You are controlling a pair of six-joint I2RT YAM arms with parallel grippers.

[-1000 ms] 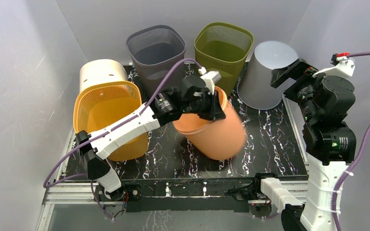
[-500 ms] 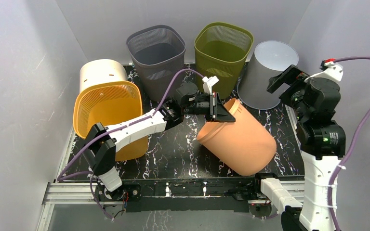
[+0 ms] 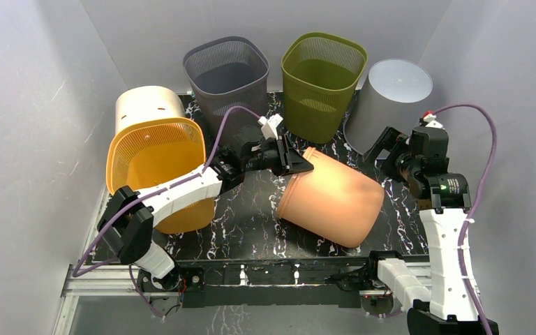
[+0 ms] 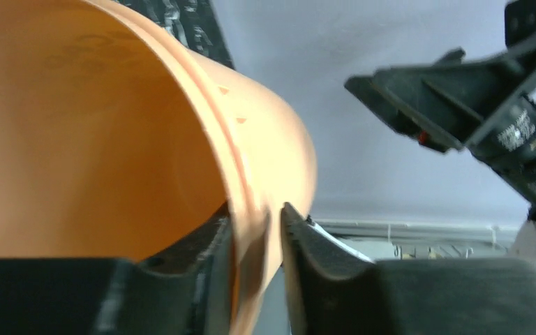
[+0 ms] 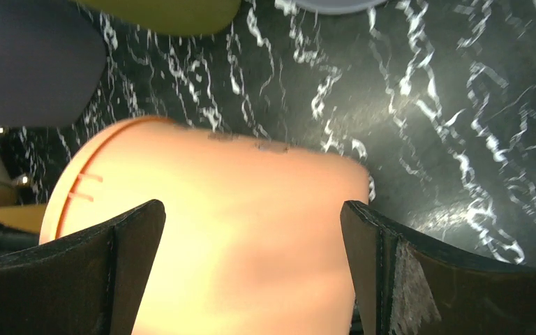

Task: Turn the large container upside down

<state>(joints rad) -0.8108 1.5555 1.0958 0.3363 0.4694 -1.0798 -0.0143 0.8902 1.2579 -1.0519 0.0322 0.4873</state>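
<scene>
The large container is a smooth orange bin (image 3: pixel 331 199) lying tilted on its side on the black marbled table (image 3: pixel 251 223), its mouth toward the left. My left gripper (image 3: pixel 294 164) is slightly open around the bin's rim, one finger inside and one outside, as the left wrist view shows (image 4: pixel 255 230). My right gripper (image 3: pixel 384 146) is open and empty, just right of the bin's base. In the right wrist view the bin's wall (image 5: pixel 237 230) fills the space between the spread fingers (image 5: pixel 132 237).
A yellow mesh basket (image 3: pixel 157 167) and a cream bin (image 3: pixel 146 105) stand at the left. A grey mesh basket (image 3: pixel 227 73), an olive mesh basket (image 3: pixel 323 70) and an upturned grey bin (image 3: pixel 391 101) line the back.
The left gripper has come down a little at the bin's rim, with the bin still tilted. The right arm has come down and left, close to the bin's base.
</scene>
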